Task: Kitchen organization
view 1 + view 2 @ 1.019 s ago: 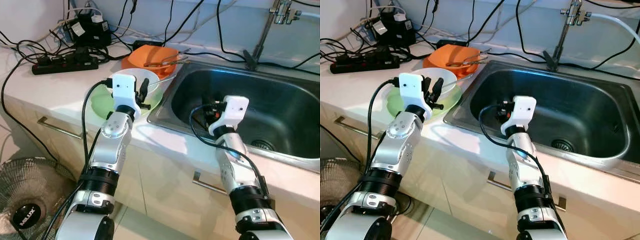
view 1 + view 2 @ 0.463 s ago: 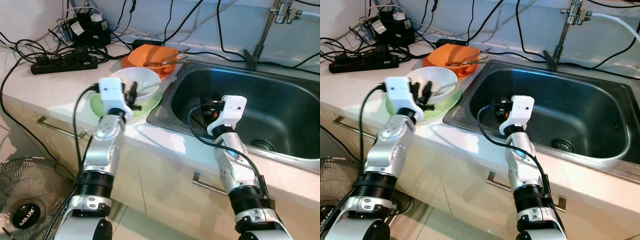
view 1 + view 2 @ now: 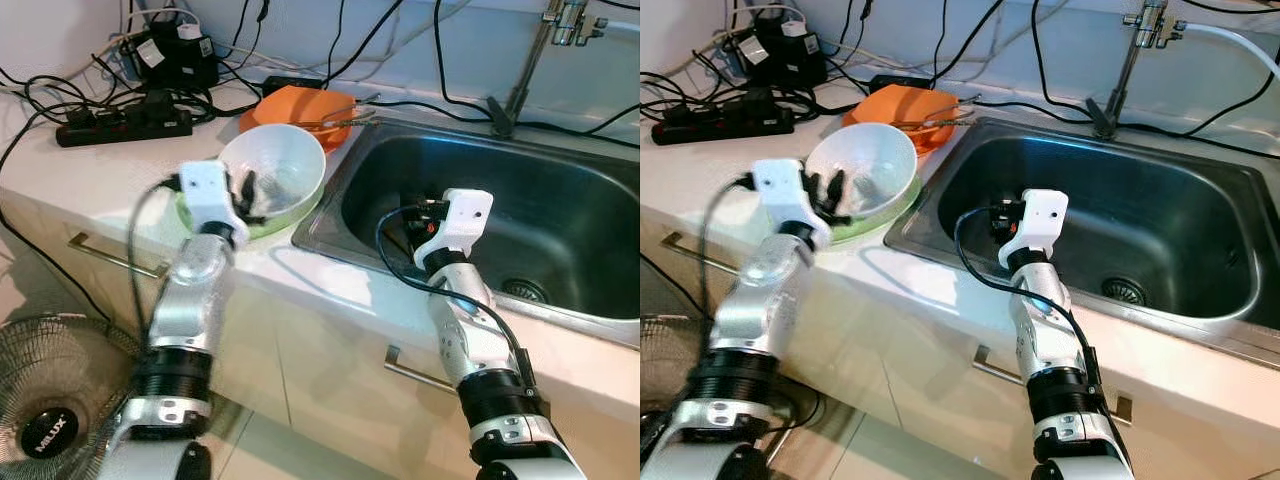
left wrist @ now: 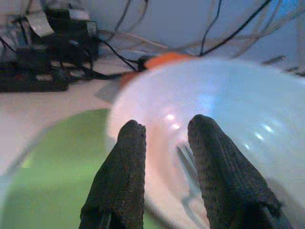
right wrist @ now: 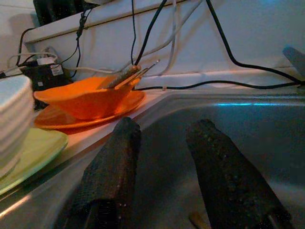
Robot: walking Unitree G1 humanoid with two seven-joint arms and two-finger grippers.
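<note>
White bowl (image 3: 272, 172) sits tilted on a green plate (image 3: 262, 222) at centre-left of the head views, on the pale table (image 3: 105, 175) just left of the sink's rim. At the upper left a black power strip (image 3: 125, 119) and a tangle of cables lie against the wall; a fan (image 3: 50, 400) stands on the floor at lower left. The left gripper (image 3: 243, 195) reaches the bowl's near rim, and its wrist view shows what the head views do not: its fingers (image 4: 124, 167) narrowly parted, straddling the rim, with a utensil faintly visible inside the bowl; whether they touch the rim I cannot tell. Behind the bowl, an orange bowl (image 3: 300, 108) on an orange plate carries utensils across its top. Right of centre, the right gripper (image 3: 1002, 222) hangs above the steel sink (image 3: 520, 200), its fingers (image 5: 114, 167) moderately apart with nothing between them. The sink basin below it is open, with the drain (image 3: 1128, 290) to the right and the tap (image 3: 1130, 60) at the upper right.
</note>
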